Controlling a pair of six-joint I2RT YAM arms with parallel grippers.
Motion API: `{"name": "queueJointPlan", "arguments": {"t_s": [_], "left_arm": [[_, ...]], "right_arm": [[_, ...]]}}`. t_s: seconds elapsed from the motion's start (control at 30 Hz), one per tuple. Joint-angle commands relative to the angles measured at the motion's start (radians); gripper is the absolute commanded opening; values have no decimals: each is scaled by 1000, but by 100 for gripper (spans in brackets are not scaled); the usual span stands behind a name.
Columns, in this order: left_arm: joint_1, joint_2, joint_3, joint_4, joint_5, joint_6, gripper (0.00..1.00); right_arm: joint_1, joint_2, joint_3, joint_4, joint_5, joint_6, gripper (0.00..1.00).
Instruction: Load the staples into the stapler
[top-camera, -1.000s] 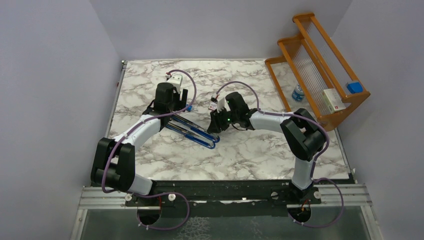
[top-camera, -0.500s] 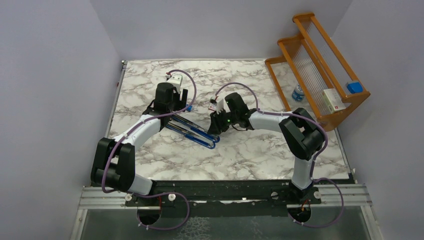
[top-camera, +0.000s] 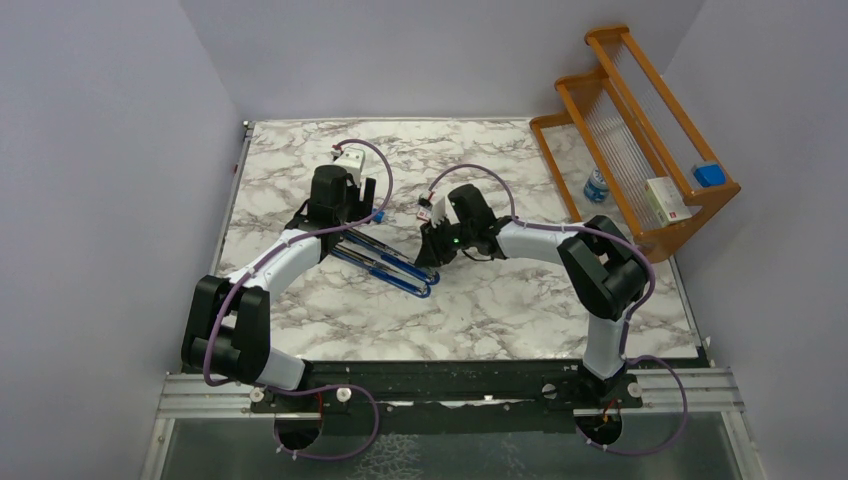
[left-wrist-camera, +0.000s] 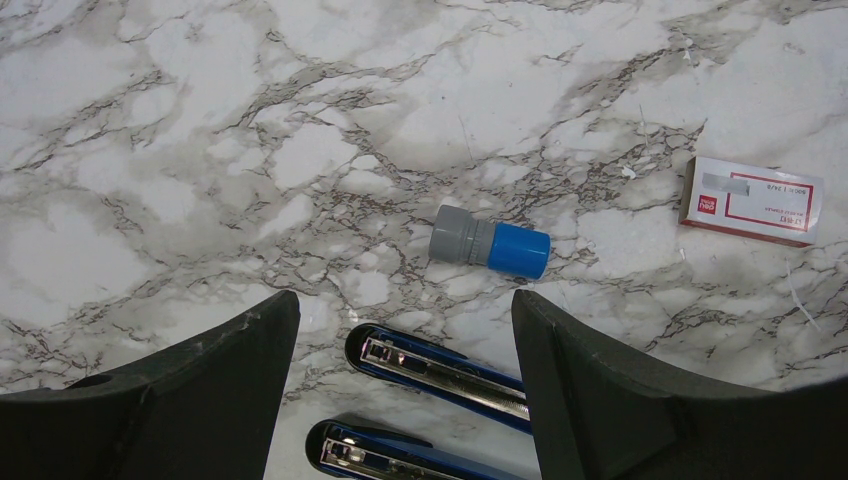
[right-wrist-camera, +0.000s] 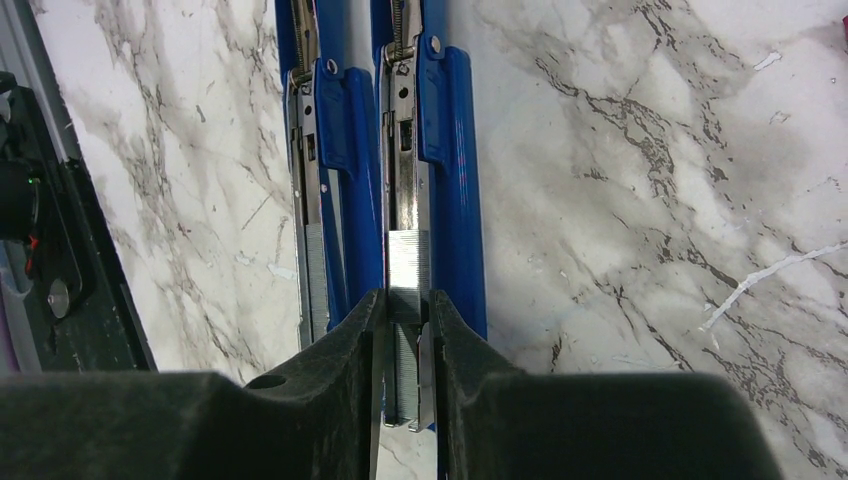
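Two blue staplers lie opened flat on the marble table, side by side. In the right wrist view my right gripper (right-wrist-camera: 405, 300) is shut on a grey strip of staples (right-wrist-camera: 407, 262) held over the magazine channel of the right stapler (right-wrist-camera: 445, 170). A second grey strip (right-wrist-camera: 315, 275) lies along the left stapler. My left gripper (left-wrist-camera: 402, 300) is open over the staplers' two far ends (left-wrist-camera: 440, 368), touching nothing. The white staples box with a red label (left-wrist-camera: 752, 200) lies beyond it to the right.
A small grey cylinder with a blue cap (left-wrist-camera: 492, 245) lies just past the left gripper. A wooden rack (top-camera: 640, 130) stands at the right back, holding a white box (top-camera: 668, 200) and a blue item (top-camera: 709, 174), with a small bottle (top-camera: 597, 185) beside it.
My right gripper has shifted slightly along the stapler with the strip in it. The left arm has not moved.
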Motion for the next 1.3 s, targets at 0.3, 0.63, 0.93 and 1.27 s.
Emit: {"name": "queueJointPlan", "arguments": {"t_s": [0.3, 0.63, 0.93, 1.27], "left_arm": [[6, -28, -19, 32, 22, -7, 81], [7, -27, -20, 31, 22, -6, 81], [7, -28, -20, 32, 24, -6, 81], [7, -30, -20, 31, 24, -6, 81]], "right_arm": [[5, 25, 49, 6, 11, -12, 18], [5, -9, 41, 16, 19, -22, 17], [23, -67, 10, 15, 122, -47, 17], [59, -83, 6, -18, 183, -72, 17]]}}
